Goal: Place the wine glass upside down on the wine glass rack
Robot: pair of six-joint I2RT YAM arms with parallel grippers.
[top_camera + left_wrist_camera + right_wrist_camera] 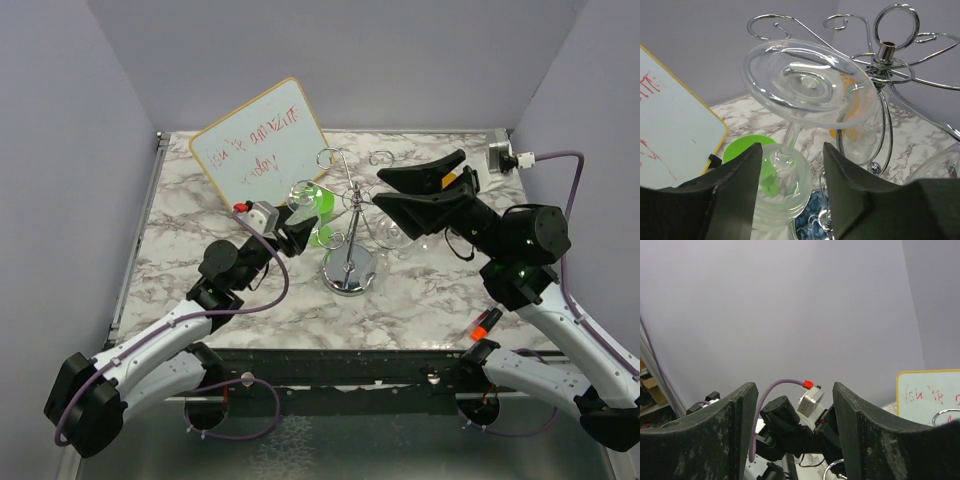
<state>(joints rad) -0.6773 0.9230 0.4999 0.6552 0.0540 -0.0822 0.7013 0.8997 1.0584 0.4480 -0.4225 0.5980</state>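
The chrome wine glass rack (347, 240) stands mid-table on its round mirrored base; its post and scroll arms fill the right of the left wrist view (886, 52). My left gripper (296, 236) is half open around the bowl of a clear wine glass (782, 182). The glass is upside down and tilted, with its foot (810, 82) uppermost, just left of the rack's arms. In the top view the foot (303, 194) sits beside the rack's left arms. My right gripper (378, 190) is open and empty, hovering above the rack's right side (795, 390).
A whiteboard (262, 145) with red writing leans at the back left. A green round object (322, 215) lies behind the tilted glass. Another clear glass (392, 235) hangs on the rack's right side. A white plug and cable (505, 158) sit at the back right.
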